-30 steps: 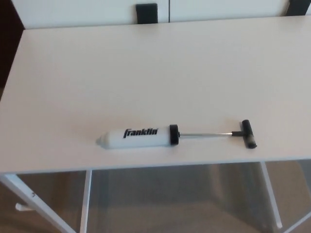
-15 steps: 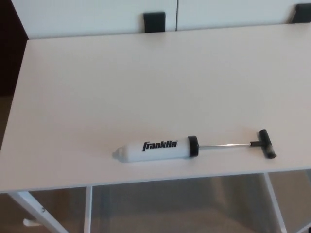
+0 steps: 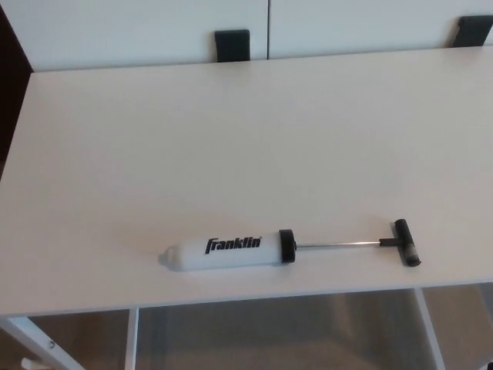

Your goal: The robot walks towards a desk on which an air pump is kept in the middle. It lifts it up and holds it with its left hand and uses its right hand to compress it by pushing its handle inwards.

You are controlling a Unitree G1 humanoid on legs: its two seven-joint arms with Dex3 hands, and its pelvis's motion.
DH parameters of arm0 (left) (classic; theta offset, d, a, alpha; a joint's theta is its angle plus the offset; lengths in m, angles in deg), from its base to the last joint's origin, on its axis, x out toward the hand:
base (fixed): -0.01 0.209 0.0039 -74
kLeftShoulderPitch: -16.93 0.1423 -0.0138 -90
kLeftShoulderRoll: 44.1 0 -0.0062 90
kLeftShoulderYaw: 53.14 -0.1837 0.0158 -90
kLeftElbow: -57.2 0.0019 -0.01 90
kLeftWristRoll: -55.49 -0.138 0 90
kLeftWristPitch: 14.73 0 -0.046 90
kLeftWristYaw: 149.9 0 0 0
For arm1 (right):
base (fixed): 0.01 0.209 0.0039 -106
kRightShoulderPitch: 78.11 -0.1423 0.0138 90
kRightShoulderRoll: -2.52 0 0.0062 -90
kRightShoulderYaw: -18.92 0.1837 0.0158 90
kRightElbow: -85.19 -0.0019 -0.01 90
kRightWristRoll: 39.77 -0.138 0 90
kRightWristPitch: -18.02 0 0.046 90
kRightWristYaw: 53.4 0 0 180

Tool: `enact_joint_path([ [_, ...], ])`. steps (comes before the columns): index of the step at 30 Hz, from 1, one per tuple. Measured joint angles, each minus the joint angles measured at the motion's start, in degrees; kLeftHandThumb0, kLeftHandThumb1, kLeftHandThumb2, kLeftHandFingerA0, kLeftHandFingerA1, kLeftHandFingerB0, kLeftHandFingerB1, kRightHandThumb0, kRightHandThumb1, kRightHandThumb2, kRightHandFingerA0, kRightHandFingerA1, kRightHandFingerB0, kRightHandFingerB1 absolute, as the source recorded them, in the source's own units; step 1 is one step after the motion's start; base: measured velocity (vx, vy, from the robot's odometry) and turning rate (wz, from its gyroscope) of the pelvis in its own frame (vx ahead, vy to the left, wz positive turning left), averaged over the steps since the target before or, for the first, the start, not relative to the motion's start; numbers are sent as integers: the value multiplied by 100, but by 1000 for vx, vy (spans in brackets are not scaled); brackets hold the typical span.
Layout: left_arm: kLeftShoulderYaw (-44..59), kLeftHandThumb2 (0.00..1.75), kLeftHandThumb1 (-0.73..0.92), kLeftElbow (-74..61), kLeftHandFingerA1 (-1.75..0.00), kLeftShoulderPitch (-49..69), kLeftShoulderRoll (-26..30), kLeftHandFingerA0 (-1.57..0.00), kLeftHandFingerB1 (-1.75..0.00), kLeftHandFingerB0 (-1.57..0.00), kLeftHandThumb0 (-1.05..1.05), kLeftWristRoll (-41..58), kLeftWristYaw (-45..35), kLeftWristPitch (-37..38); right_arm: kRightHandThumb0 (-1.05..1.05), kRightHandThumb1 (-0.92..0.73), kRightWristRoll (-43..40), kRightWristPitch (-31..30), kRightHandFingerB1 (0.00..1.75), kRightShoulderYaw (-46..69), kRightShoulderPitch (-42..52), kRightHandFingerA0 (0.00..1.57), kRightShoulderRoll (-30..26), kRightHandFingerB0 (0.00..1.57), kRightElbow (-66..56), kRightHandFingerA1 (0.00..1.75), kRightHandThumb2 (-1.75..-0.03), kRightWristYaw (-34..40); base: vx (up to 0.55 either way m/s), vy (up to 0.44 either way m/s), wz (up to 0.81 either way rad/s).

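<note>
Lying flat near the front edge of the pale wooden desk (image 3: 231, 116) was a white plastic air pump (image 3: 227, 250) with black "Franklin" letters on its side. Its thin silver rod (image 3: 337, 244) was pulled out to a small black T-shaped handle (image 3: 406, 242). No robot hands showed, so their fingers could not be seen

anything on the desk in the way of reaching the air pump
Nothing visible. The air pump lies alone near the desk's front edge, its handle pulled out to the right. No other object lies on the desk, and neither hand is in view.
</note>
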Motion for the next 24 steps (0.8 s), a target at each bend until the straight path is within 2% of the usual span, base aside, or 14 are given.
enact_joint_path([
  [1,1,89,47,-189,-53,103,-17,-25,-47,-14,-19,7,8,-25,-35,-67,1,7,45,-3,5,75,3,64,7,49,-60,0,0,0,0],
  [2,22,65,63,-325,-36,174,-34,-23,-32,-18,-29,21,17,-49,-36,-67,2,10,43,-4,11,75,9,63,7,48,-59,0,0,0,0],
  [4,124,65,63,-730,-36,377,-84,-23,-32,-18,-29,97,55,-150,-36,-67,3,19,43,-13,29,75,33,63,2,48,-59,0,0,0,0],
  [5,186,64,58,-898,-36,456,-118,-15,-20,-7,-23,149,73,-199,-37,-65,4,24,44,-16,39,76,39,63,-2,48,-58,0,0,0,0],
  [9,597,62,58,-1519,-35,782,-209,-18,-20,-10,-21,424,163,-417,-36,-65,2,35,44,-26,81,76,52,63,-50,48,-58,-2,0,0,0],
  [10,788,72,53,-1663,-28,870,-206,-4,-15,-3,-17,509,184,-452,-35,-67,0,34,46,-25,99,77,52,64,-73,50,-61,-3,0,0,0],
  [12,1175,72,53,-1889,-28,1023,-165,-4,-15,-3,-17,676,238,-495,-35,-67,-3,33,46,-24,125,77,52,64,-104,50,-61,-5,0,0,0],
  [14,1311,67,54,-1948,-32,1065,-141,-8,-16,-4,-13,723,254,-505,-34,-65,-4,33,45,-24,129,77,52,65,-115,52,-60,-6,0,0,0],
  [15,1745,58,59,-2081,-25,1167,23,0,-24,-5,-11,870,294,-513,-36,-67,-7,29,45,-22,134,75,53,62,-148,51,-60,-9,0,0,0],
  [18,2244,58,59,-2295,-25,1241,251,0,-24,-5,-11,1017,353,-533,-36,-67,-14,14,45,-13,142,75,60,62,-266,51,-60,-14,0,0,0],
  [20,2468,66,54,-2442,-19,1272,362,-5,-26,-8,-11,1086,385,-543,-36,-67,-19,8,45,-6,152,75,64,64,-339,51,-61,-15,0,0,0],
  [21,2792,103,64,-2679,-51,1307,555,-3,-47,0,-4,1192,437,-558,-33,-67,-28,-2,45,6,167,72,69,62,-449,50,-58,-17,0,0,0],
  [23,3084,103,64,-2952,-51,1329,706,-3,-47,0,-4,1307,500,-584,-33,-67,-40,-14,45,16,207,72,77,62,-572,50,-58,-21,0,0,0],
  [24,3212,58,56,-3106,-32,1333,771,-13,-26,-12,-8,1358,531,-598,-37,-65,-44,-19,45,24,237,75,76,65,-630,48,-58,-23,0,0,0],
])
